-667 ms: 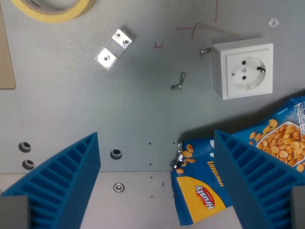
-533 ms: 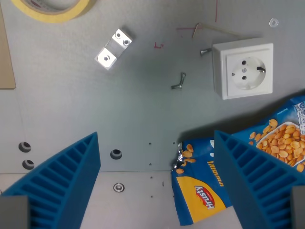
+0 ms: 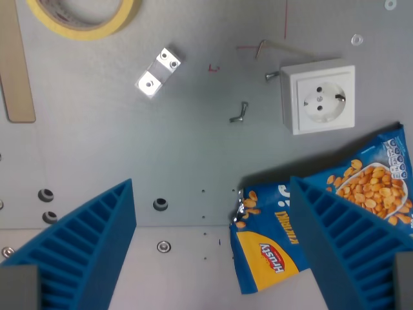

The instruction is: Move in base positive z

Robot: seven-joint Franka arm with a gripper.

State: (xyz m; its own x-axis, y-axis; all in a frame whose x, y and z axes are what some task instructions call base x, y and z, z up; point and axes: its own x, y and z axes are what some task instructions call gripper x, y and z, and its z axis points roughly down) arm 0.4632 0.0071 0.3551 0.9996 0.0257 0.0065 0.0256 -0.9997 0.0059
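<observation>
The gripper [image 3: 213, 252] is seen from the wrist view with its two blue ribbed fingers spread wide apart. One finger [image 3: 84, 248] is placed at the wrist view's left, the other [image 3: 348, 242] at the wrist view's right. Nothing is held between them. Grey finger mounts are glimpsed at the bottom corners. The fingers are raised above the surface.
</observation>
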